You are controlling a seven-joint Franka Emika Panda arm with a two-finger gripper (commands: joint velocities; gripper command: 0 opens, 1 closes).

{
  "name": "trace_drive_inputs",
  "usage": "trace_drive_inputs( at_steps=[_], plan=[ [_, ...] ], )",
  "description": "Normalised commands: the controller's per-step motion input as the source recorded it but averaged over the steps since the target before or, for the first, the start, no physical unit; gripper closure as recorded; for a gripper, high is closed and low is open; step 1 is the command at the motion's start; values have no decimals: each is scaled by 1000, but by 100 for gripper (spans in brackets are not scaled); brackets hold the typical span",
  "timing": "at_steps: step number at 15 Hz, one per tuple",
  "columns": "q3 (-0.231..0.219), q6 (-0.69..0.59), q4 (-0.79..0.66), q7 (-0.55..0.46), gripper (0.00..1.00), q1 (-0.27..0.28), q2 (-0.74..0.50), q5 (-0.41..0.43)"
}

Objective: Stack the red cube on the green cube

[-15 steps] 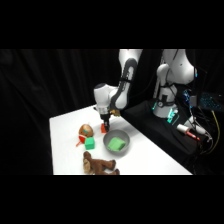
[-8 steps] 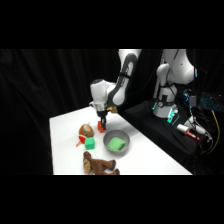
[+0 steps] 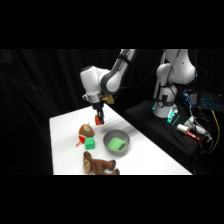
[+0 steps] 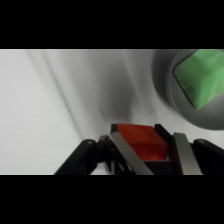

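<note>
Currently on the desk: five items, one held aloft

Desk (image 3: pixel 145 150): white, carrying everything below.
Arm (image 3: pixel 112 75): white, reaching in from the upper right, wrist above the desk's middle.
Grey bowl (image 3: pixel 116 141): right of centre, holding a larger green block (image 3: pixel 117 145); also in the wrist view's upper right corner.
Brown plush toy (image 3: pixel 100 164): near the front edge.
Round brown-orange toy (image 3: pixel 86 131): left of the bowl, just behind the green cube.
Green cube (image 3: pixel 90 144): on the desk between round toy and bowl.
Red cube (image 4: pixel 142 141): clamped between the jaws (image 4: pixel 150 152), clear above the desk, behind the green cube.
</note>
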Motion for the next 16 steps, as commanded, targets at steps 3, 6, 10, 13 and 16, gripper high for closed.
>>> trace_drive_inputs(
  at_steps=[3,6,10,13,16],
  plan=[
    [31,-408,318,-94,66,50,-53,-118],
    [47,-273,408,-77,66,60,110,-125],
    [34,-159,436,-77,66,49,235,-107],
    [12,-119,418,-57,66,42,289,-104],
    [10,-79,382,-54,66,37,275,-89]
  ],
)
